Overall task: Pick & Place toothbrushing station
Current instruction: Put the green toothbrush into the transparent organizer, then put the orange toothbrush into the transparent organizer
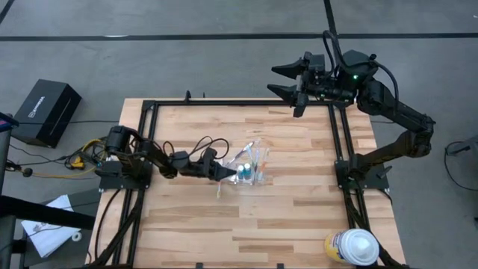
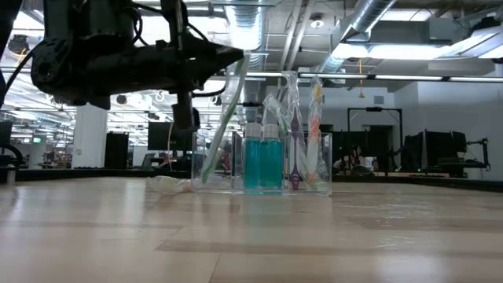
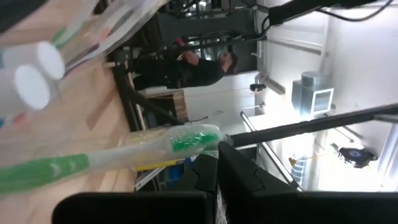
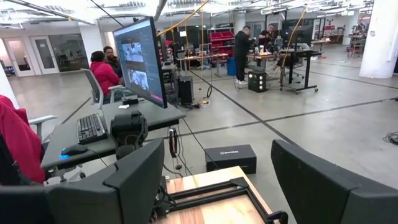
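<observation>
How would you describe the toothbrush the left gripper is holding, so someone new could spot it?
Find the clear cup in the middle of the wooden table. Just left of it, the left gripper is shut on the green toothbrush. Like the other brushes, it stands inside the cup, at the cup's left end.

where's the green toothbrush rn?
High view: mid-table, green toothbrush held in the shut left claw, standing in the clear cup with the blue bottles.

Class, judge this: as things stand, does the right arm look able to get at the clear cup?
Probably yes: the right gripper is open above the table's far edge, but the left gripper, holding a green toothbrush, crowds the clear cup.
</observation>
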Controlling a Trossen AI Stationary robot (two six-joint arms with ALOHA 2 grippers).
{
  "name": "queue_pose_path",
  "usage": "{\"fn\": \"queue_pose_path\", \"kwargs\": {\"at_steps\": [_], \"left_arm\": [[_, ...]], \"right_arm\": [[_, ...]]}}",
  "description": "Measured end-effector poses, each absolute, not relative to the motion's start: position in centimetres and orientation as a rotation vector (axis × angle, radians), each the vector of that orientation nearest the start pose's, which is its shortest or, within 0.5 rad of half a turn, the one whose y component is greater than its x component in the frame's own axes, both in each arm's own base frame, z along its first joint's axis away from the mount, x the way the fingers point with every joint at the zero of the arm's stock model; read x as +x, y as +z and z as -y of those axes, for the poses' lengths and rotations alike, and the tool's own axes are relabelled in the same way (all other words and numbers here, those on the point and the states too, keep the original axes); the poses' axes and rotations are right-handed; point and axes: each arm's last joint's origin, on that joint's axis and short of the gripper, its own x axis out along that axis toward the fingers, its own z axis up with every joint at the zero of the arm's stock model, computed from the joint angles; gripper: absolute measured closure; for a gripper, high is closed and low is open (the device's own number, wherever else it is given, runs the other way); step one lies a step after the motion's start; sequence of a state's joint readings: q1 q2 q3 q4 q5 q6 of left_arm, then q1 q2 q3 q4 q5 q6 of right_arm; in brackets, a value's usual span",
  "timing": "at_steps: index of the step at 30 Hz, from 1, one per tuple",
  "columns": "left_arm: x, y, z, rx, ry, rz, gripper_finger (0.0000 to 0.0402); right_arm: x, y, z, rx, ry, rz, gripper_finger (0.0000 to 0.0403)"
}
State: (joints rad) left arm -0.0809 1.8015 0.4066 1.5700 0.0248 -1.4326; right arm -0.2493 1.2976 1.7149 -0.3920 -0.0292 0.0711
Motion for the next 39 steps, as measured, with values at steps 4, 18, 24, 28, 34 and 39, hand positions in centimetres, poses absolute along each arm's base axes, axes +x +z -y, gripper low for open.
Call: {"fn": "queue_pose_path", "kwargs": {"at_steps": [4, 18, 24, 28, 34, 39], "left_arm": [[27.4, 14.4, 2.5, -1.471, -0.213, 0.05, 0.0397], [27.4, 14.5, 2.5, -1.522, -0.239, 0.026, 0.0229], [27.0, 16.5, 2.3, -1.502, -0.294, 0.09, 0.0151], [26.0, 19.7, 1.7, -1.427, -0.367, 0.219, 0.0142], [23.8, 23.1, 1.5, -1.35, -0.395, 0.087, 0.0179], [20.7, 23.6, 1.9, -1.323, -0.257, -0.196, 0.022]], "right_arm": [[23.8, 51.4, 6.0, 0.067, -0.219, 0.034, 0.0117], [23.8, 51.5, 6.0, 0.066, -0.215, 0.036, 0.0117], [23.8, 51.5, 5.9, 0.066, -0.192, 0.036, 0.0117], [23.8, 51.6, 5.9, 0.062, -0.192, 0.047, 0.0117], [23.7, 51.8, 5.9, 0.043, -0.191, 0.068, 0.0117], [23.6, 51.9, 5.8, 0.047, -0.191, 0.069, 0.0117]]}}
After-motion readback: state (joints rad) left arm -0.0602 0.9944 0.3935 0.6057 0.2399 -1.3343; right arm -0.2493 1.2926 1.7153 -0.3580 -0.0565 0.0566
